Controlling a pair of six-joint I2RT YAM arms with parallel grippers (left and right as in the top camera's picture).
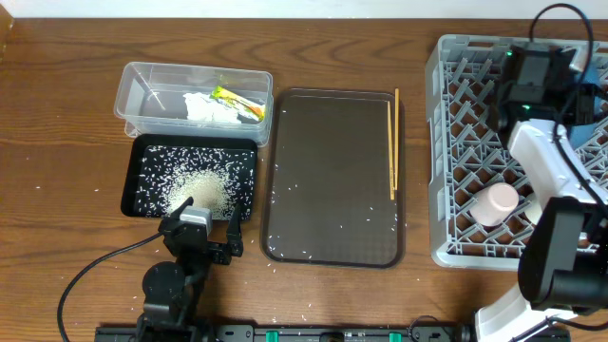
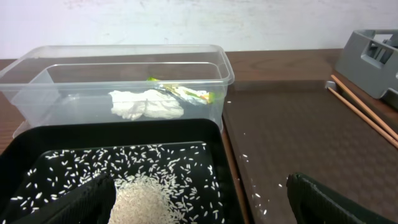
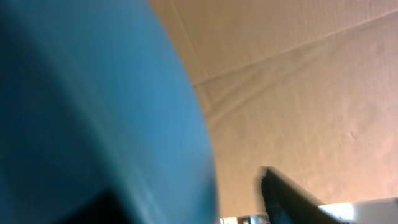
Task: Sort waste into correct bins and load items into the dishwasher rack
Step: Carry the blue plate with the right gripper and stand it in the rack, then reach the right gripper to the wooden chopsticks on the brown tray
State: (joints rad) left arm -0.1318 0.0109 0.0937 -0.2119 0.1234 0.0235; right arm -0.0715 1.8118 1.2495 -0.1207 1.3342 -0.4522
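Observation:
The clear tub (image 1: 142, 85) (image 2: 124, 53) holds the white napkin (image 1: 209, 106) (image 2: 146, 104) and the yellow-green wrapper (image 1: 237, 98) (image 2: 189, 93). The black tray (image 1: 133, 190) (image 2: 124, 127) holds the rice (image 1: 195, 185) (image 2: 140, 199). My left gripper (image 1: 204, 226) (image 2: 199, 186) is open and empty at the black tray's near right corner. The chopsticks (image 1: 391, 142) (image 2: 364, 112) lie on the brown tray's right edge. The pink cup (image 1: 496, 202) sits in the grey rack (image 1: 446, 142) (image 2: 373, 53). My right gripper (image 1: 541, 68) (image 3: 186, 199) is over the rack's far right, jaws apart, with a blurred blue dish (image 3: 93, 93) (image 1: 594, 66) against its left finger.
The brown serving tray (image 1: 332, 180) (image 2: 292, 130) lies between the bins and the rack, with stray rice grains on it and on the table near its front. The right arm covers much of the rack's right side. The whitish cup is out of view.

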